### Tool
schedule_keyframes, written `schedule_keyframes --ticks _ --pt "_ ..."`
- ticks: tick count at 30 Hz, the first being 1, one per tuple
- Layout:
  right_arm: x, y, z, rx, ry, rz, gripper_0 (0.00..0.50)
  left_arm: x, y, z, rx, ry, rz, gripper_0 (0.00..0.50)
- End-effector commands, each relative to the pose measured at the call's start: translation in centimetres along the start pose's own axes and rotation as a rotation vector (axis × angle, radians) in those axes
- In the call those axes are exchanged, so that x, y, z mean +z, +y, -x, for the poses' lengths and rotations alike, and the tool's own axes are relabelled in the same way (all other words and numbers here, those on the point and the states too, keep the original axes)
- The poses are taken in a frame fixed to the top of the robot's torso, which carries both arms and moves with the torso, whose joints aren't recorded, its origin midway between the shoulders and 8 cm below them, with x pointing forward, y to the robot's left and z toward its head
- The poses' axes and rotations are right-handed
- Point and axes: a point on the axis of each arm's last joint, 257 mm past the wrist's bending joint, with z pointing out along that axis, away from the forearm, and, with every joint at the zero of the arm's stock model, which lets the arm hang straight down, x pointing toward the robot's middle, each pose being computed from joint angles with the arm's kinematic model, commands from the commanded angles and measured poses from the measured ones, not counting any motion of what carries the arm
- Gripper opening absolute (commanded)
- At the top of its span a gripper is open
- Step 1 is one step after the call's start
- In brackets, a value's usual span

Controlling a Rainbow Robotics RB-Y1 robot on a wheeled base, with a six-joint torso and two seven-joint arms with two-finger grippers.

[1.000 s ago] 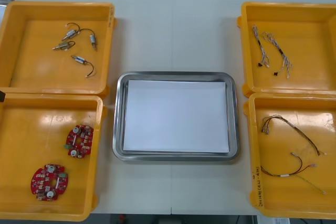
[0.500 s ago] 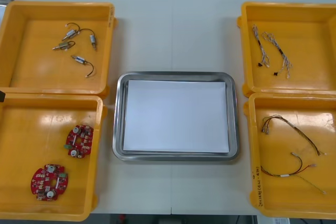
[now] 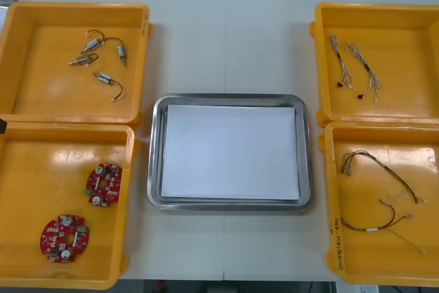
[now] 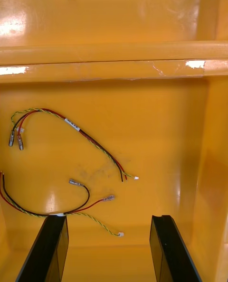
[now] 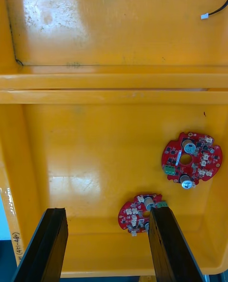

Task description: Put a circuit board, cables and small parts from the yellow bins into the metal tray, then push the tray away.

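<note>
Hovering, fingers [image 5: 50, 244] wide: left gripper [image 5: 107, 211] above circuit boards [image 5: 190, 161], right gripper [image 4: 108, 218] above cables [image 4: 108, 198]. Left gripper should centre over one board before descending.

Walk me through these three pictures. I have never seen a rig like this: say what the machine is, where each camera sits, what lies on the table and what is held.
This is a two-armed robot with black two-finger grippers. One camera looks steeply down on the light table: a shiny metal tray, white inside, sits between four yellow plastic bins. They hold small metal parts, two round red circuit boards, thin twisted cables and red, black and yellow cables. The other two cameras ride on the wrists: the left gripper hangs open above the boards, the right gripper open above the red and yellow cables. Nothing is held.
</note>
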Motion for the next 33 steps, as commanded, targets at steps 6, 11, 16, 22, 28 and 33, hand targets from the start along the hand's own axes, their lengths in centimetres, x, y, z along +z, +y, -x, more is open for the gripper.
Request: schedule_keyframes --ticks 6,11,16,22,28,33 --pt "-0.54 -0.59 0.51 0.020 -0.017 -0.016 0.500 -1.49 1.44 0.42 0.022 -0.026 0.056 0.500" --pt "-0.54 -0.59 0.51 0.020 -0.017 -0.016 0.500 -1.49 1.44 0.42 0.022 -0.026 0.056 0.500" --pt "-0.54 -0.59 0.51 0.020 -0.017 -0.016 0.500 -1.49 1.44 0.42 0.022 -0.026 0.056 0.500" --pt "-0.54 -0.59 0.51 0.020 -0.017 -0.016 0.500 -1.49 1.44 0.42 0.022 -0.026 0.056 0.500" --pt "-0.54 -0.59 0.51 0.020 -0.017 -0.016 0.500 -1.49 1.44 0.42 0.022 -0.026 0.056 0.500" --pt "-0.54 -0.59 0.51 0.020 -0.017 -0.016 0.500 -1.49 1.44 0.42 0.022 -0.026 0.056 0.500"
